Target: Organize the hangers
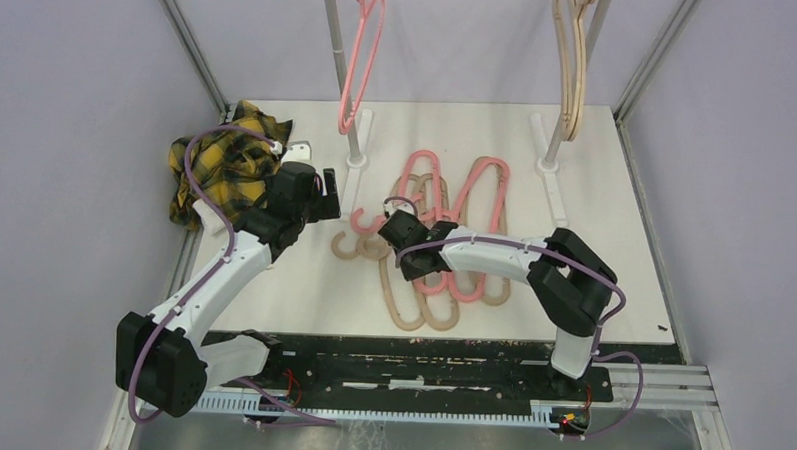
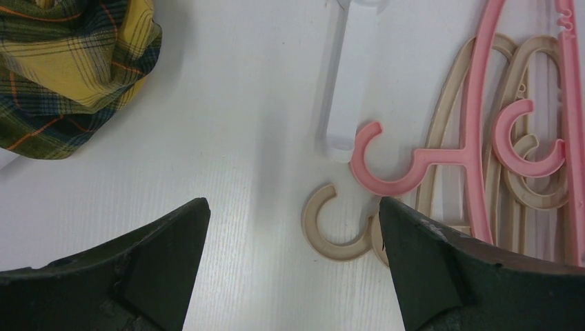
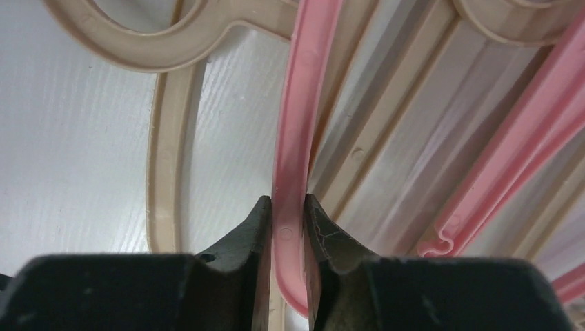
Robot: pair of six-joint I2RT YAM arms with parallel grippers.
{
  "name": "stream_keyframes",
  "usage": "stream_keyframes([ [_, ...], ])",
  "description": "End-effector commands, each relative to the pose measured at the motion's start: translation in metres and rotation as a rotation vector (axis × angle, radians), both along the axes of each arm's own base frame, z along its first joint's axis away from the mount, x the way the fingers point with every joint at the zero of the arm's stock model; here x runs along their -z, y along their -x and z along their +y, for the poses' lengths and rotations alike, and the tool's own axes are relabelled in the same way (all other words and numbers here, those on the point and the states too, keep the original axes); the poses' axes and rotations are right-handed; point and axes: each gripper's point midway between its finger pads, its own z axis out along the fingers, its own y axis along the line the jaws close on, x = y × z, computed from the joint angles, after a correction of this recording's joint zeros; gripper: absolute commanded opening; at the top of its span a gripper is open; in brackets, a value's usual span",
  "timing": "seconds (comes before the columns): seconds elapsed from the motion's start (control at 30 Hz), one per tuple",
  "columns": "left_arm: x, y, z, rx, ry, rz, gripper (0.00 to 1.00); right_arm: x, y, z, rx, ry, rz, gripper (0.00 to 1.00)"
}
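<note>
A pile of pink hangers (image 1: 488, 183) and beige hangers (image 1: 404, 303) lies on the white table (image 1: 614, 243). One pink hanger (image 1: 361, 64) hangs on the left rack, and beige hangers (image 1: 572, 66) hang on the right rack. My right gripper (image 1: 401, 228) is low over the pile. In the right wrist view it (image 3: 287, 207) is shut on the thin bar of a pink hanger (image 3: 295, 124). My left gripper (image 1: 328, 195) is open and empty above the table, left of the pile. In its wrist view (image 2: 293, 207) a beige hook (image 2: 330, 231) and a pink hook (image 2: 386, 169) lie just ahead.
A yellow-black plaid cloth (image 1: 222, 164) lies bunched at the table's left edge, beside my left arm. Two upright rack poles (image 1: 341, 83) (image 1: 568, 116) stand on white feet (image 2: 352, 83) at the back. Grey walls close in both sides.
</note>
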Motion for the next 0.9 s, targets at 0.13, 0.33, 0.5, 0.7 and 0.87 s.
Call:
stream_keyframes([
  [0.13,-0.023,-0.004,0.003,0.021,-0.02,-0.064,0.99,-0.081,0.005,-0.001,-0.012,-0.173,-0.09,0.22],
  [0.33,-0.024,-0.006,0.001,0.018,-0.005,-0.072,0.99,-0.123,0.023,0.009,-0.065,-0.341,-0.073,0.23],
  [0.5,-0.026,-0.005,0.002,0.016,-0.004,-0.077,0.99,-0.129,0.016,-0.013,-0.004,-0.29,-0.133,0.2],
  [0.7,-0.025,-0.004,0.003,0.015,-0.006,-0.077,0.99,-0.108,-0.007,-0.045,0.067,-0.128,-0.262,0.14],
  [0.87,-0.024,-0.003,0.003,0.013,-0.007,-0.075,0.99,-0.103,-0.032,-0.045,0.122,-0.087,-0.344,0.09],
])
